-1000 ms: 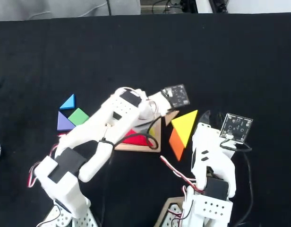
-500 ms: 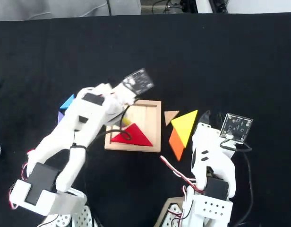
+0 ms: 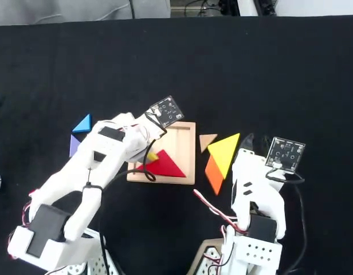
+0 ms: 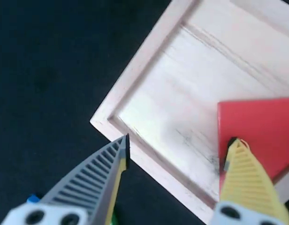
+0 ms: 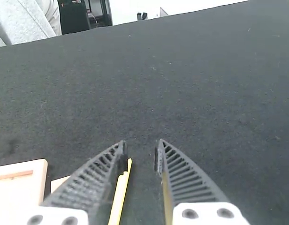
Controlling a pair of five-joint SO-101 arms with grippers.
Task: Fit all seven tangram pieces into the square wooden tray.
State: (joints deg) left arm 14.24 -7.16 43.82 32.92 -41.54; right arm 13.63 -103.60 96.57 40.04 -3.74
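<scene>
1. Left end effector (image 4: 179,139), mine, hangs open and empty over the square wooden tray (image 4: 130,70), one finger above the red triangle (image 4: 262,126) lying inside.
2. My right end effector (image 5: 140,150) is slightly parted and empty, above the black surface (image 5: 205,70) near the yellow triangle (image 3: 225,150).

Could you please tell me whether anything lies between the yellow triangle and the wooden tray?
Yes: a small tan triangle lies between the yellow triangle and the nearest rim of the tray. Inside, the red triangle takes the side nearest the arms, and the left gripper hangs over the tray.
</scene>
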